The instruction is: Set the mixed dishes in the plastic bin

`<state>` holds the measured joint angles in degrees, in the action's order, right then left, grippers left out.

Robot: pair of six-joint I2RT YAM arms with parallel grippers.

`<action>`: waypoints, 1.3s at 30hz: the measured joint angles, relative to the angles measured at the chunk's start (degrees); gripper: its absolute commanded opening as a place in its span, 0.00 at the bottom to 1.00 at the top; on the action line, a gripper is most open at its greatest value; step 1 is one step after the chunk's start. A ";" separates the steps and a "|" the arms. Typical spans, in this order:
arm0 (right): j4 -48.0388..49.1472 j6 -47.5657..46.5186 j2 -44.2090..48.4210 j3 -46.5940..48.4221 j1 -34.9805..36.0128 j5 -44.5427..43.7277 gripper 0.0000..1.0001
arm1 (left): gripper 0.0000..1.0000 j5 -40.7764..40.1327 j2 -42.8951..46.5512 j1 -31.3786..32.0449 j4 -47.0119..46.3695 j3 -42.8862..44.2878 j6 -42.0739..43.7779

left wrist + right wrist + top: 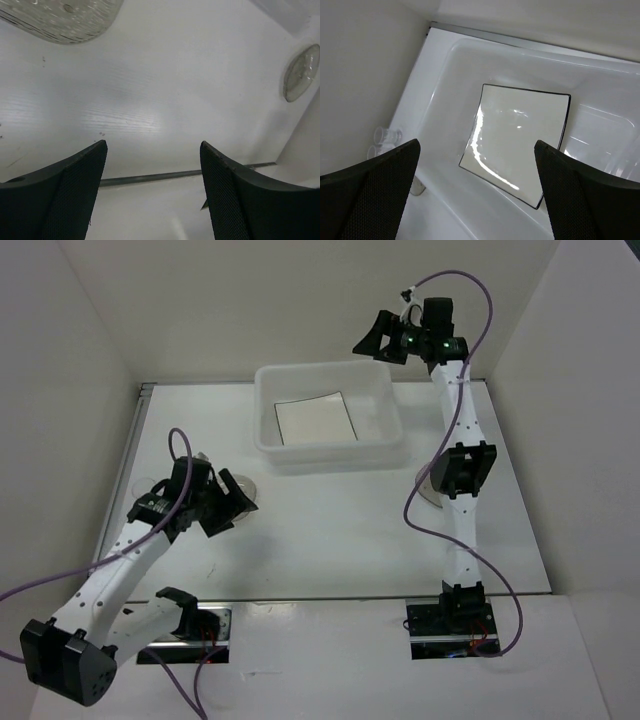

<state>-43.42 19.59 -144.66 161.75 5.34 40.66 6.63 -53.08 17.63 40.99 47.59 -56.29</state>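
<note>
aloft, right pincer [372,340] gapes over plastic bin [262,405]

The plate [313,420] lay in the bin [320,368] at the far middle of the table [340,530], one dish [244,483] before its left corner, a second dish [428,496] off its right.

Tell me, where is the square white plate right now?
In the top view, the square white plate lies inside the plastic bin, at the far middle of the table. It sits on the left half of the bin's floor.
</note>
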 measured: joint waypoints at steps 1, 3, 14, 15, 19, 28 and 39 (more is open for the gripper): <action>-0.37 -0.33 1.18 -0.26 -0.09 0.00 1.00 | 0.82 -1.01 -0.81 -0.13 0.04 0.00 0.09; -1.18 -1.46 3.52 -1.07 -0.42 -0.07 1.00 | 0.82 -4.07 -2.40 -0.72 0.79 0.26 -0.70; -4.39 -9.79 15.76 -3.26 -0.90 -0.90 1.00 | 0.82 -19.98 -14.80 -8.59 1.38 2.58 -5.84; -4.50 -10.67 16.79 -3.67 -0.87 -1.05 1.00 | 0.82 -20.00 -14.97 -9.73 0.63 1.90 -5.81; -5.77 -14.16 20.15 -4.98 -0.87 -2.86 1.00 | 0.82 -20.06 -15.17 -12.63 -1.86 -0.11 -5.42; -7.63 -17.53 24.24 -11.34 -0.87 -5.97 1.00 | 0.73 -18.88 -25.44 -14.19 -8.50 -5.57 -5.40; -9.16 -18.03 27.10 -17.07 -0.90 -7.56 1.00 | 0.42 -18.86 -33.00 -14.23 -11.87 -2.10 -3.80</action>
<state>-52.58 1.56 -117.56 144.68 4.45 33.10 -12.23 -86.08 3.40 29.12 45.50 -60.10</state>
